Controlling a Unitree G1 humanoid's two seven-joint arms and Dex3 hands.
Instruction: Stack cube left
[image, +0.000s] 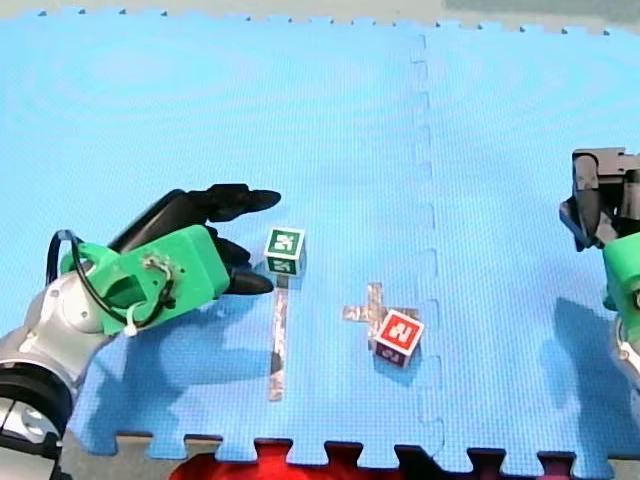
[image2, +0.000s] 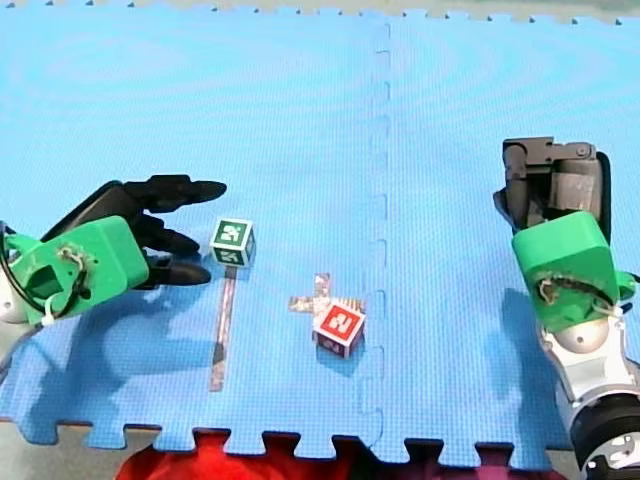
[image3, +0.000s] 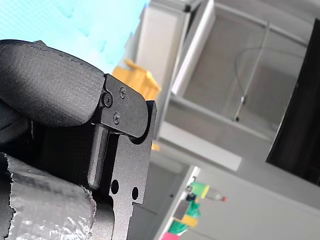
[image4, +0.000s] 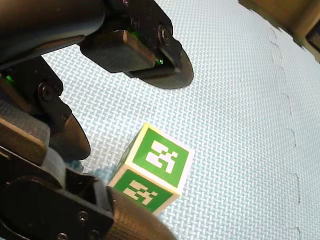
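A green cube (image: 285, 250) with white markers stands on the blue foam mat (image: 350, 120), left of centre. My left hand (image: 262, 243) is just to its left, open, with one black finger (image: 245, 200) reaching past the cube's far side and another finger (image: 245, 282) at its near side; neither touches it. The second wrist view shows the same green cube (image4: 152, 172) lying free between the finger pads (image4: 150, 62). A red cube (image: 398, 338) sits tilted on the mat, right of and nearer than the green one. My right hand (image2: 550, 185) is raised at the mat's right side, holding nothing.
A silver tape strip (image: 278, 340) runs from the green cube toward the near edge. A tape cross (image: 365, 312) lies partly under the red cube. The mat's jigsaw front edge (image: 300, 448) borders something red (image: 230, 468). A seam (image: 425, 150) runs down the mat.
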